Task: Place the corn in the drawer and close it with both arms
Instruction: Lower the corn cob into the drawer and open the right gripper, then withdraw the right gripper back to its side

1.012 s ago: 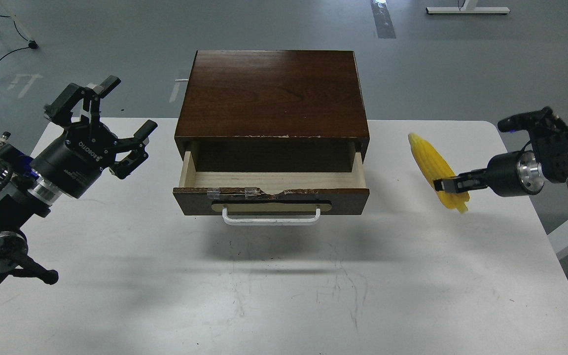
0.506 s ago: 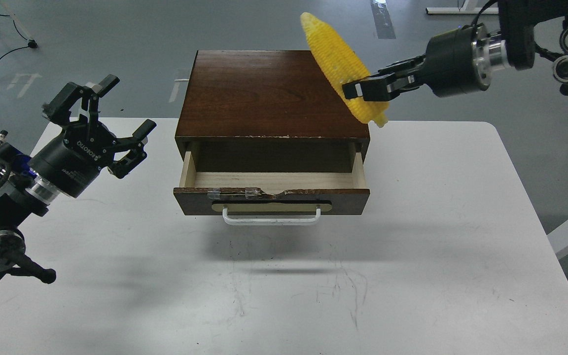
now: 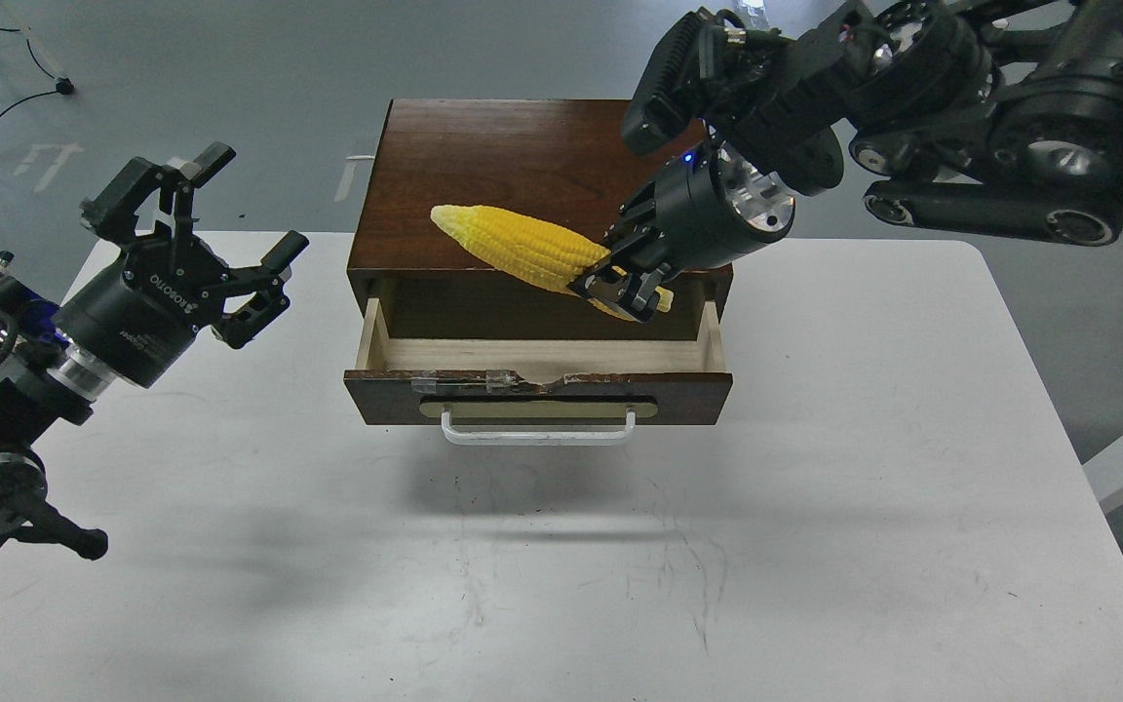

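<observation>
Swung up over the open drawer (image 3: 537, 359), right hand (image 3: 620, 290) pinching corn (image 3: 532, 250); left hand (image 3: 235, 210) spread.

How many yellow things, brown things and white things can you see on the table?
Yellow: 1, the corn, held by the right gripper
Brown: 1, the drawer box with its open drawer
White: 1, the drawer handle
Total: 3
</observation>
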You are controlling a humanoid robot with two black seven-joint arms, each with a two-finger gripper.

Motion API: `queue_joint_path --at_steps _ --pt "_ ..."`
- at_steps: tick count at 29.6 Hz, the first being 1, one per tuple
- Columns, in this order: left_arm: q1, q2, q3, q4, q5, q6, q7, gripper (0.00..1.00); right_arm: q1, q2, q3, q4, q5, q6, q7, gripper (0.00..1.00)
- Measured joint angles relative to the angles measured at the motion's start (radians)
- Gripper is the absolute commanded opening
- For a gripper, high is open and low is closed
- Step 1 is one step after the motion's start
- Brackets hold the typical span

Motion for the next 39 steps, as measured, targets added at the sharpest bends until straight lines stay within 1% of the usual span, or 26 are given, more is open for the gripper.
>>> queue_joint_path --at_steps 1,2,4,6,8,11,13,14,16,17,19,22,24,27,32,36,39 --pt "0.0 0.0 0.0 0.0 0.0 0.0 0.0 1.0 -0.005 0.019 -0.013 -0.009 0.0 -0.011 0.0 0.26" --pt "0.0 0.001 -0.001 -0.001 0.0 0.0 0.0 1.0 -0.012 0.033 -0.022 -0.018 0.0 -0.019 0.0 0.26" --pt "0.0 0.002 -0.002 -0.002 0.0 0.0 0.0 1.0 -0.029 0.049 -0.031 -0.031 0.0 -0.025 0.0 0.33" --pt "0.0 0.004 -0.002 -0.002 0.0 0.0 0.0 1.0 -0.042 0.056 -0.034 -0.039 0.001 -0.027 0.0 0.5" --pt "0.0 0.007 -0.003 -0.002 0.0 0.0 0.0 1.0 -0.056 0.058 -0.038 -0.042 0.003 -0.029 0.0 0.54" --pt "0.0 0.008 -0.005 -0.002 0.0 0.0 0.0 1.0 -0.073 0.058 -0.044 -0.042 0.005 -0.033 0.0 0.66" --pt "0.0 0.009 -0.006 -0.002 0.0 0.0 0.0 1.0 -0.077 0.056 -0.048 -0.042 0.005 -0.034 0.0 0.67" --pt "0.0 0.009 -0.006 -0.002 0.0 0.0 0.0 1.0 -0.078 0.056 -0.049 -0.042 0.006 -0.035 0.0 0.71" --pt "0.0 0.009 -0.006 -0.002 0.0 0.0 0.0 1.0 -0.079 0.056 -0.05 -0.042 0.007 -0.038 0.0 0.74" --pt "0.0 0.009 -0.006 -0.002 0.0 0.0 0.0 1.0 -0.08 0.056 -0.05 -0.042 0.007 -0.039 0.0 0.79" --pt "0.0 0.009 -0.006 -0.002 0.0 0.0 0.0 1.0 -0.08 0.056 -0.05 -0.042 0.007 -0.04 0.0 0.84" --pt "0.0 0.009 -0.006 -0.002 0.0 0.0 0.0 1.0 -0.08 0.056 -0.045 -0.04 0.015 -0.041 0.0 0.85" --pt "0.0 0.011 -0.006 -0.002 0.0 0.0 0.0 1.0 -0.076 0.051 -0.037 -0.038 0.034 -0.041 0.0 0.93" --pt "0.0 0.016 -0.006 -0.002 0.0 0.0 0.0 1.0 -0.05 0.022 -0.011 -0.036 0.096 -0.041 0.0 0.96" --pt "0.0 0.021 -0.006 -0.003 0.0 -0.004 0.0 1.0 -0.022 -0.093 0.082 -0.034 0.253 -0.037 0.0 0.96" --pt "0.0 0.021 -0.006 -0.003 0.0 -0.015 -0.003 1.0 -0.046 -0.251 0.142 -0.025 0.398 -0.035 0.0 0.96" --pt "0.0 0.02 -0.005 -0.003 0.0 -0.017 -0.003 1.0 -0.121 -0.388 0.208 -0.012 0.512 -0.034 0.0 0.96"
